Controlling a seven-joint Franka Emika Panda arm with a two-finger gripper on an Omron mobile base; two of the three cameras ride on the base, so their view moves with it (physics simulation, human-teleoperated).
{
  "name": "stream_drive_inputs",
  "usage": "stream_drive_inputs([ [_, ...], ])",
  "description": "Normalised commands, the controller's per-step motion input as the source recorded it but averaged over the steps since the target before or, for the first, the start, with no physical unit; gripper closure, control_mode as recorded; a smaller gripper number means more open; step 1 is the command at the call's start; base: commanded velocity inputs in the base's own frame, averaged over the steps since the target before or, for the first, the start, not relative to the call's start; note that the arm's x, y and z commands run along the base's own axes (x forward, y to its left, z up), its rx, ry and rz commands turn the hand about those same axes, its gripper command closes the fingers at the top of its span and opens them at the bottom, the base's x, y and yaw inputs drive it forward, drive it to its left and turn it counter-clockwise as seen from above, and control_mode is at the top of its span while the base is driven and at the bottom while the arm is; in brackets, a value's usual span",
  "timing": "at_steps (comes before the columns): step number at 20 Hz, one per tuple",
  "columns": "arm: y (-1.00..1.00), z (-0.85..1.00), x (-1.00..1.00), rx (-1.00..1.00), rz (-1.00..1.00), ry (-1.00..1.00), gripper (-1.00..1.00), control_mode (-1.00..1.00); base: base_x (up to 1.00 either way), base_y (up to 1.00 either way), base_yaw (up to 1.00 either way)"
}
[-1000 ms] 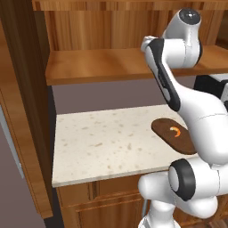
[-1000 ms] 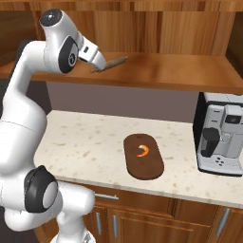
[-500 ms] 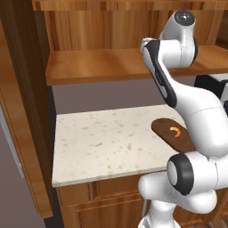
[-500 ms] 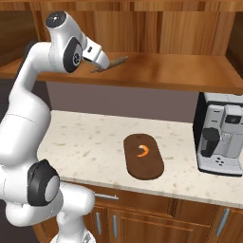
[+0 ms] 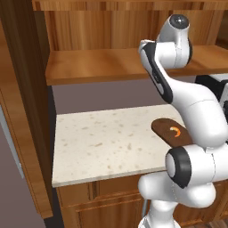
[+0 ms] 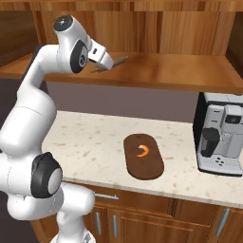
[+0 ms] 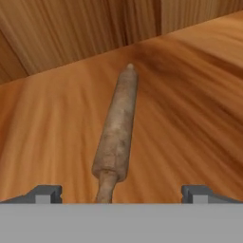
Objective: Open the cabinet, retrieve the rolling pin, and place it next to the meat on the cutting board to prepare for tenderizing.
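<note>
Evenly lit rendered kitchen scene with soft, warm, diffuse light and no glare. A dim shadow band lies under the shelf (image 6: 180,71) across the frame's middle. The hand view looks soft and slightly blurred; the rolling pin (image 7: 116,130) casts a faint shadow to its right.

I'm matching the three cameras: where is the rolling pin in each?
Left base view: hidden behind the arm.
Right base view: rolling pin on the cabinet shelf, upper left of centre.
Hand view: centre, lying lengthwise on the shelf.
Shared landmark: the wooden shelf.
</note>
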Motion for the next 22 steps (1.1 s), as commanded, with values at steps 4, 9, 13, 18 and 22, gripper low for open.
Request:
stream_drive_inputs([
  [4,-0.02,-0.09,0.35,-0.01,-0.02,0.0,-1.0,-1.0,0.0,0.0,0.0],
  [9,-0.02,-0.09,0.31,-0.01,-0.02,0.0,-1.0,-1.0,0.0,0.0,0.0],
  [13,0.0,-0.08,0.29,0.0,-0.02,0.0,-1.0,-1.0,0.0,0.0,0.0],
  [18,0.0,-0.07,0.25,0.0,-0.02,0.02,-1.0,-1.0,0.0,0.0,0.0],
  [22,0.0,-0.06,0.21,0.0,-0.02,0.02,-1.0,-1.0,0.0,0.0,0.0],
])
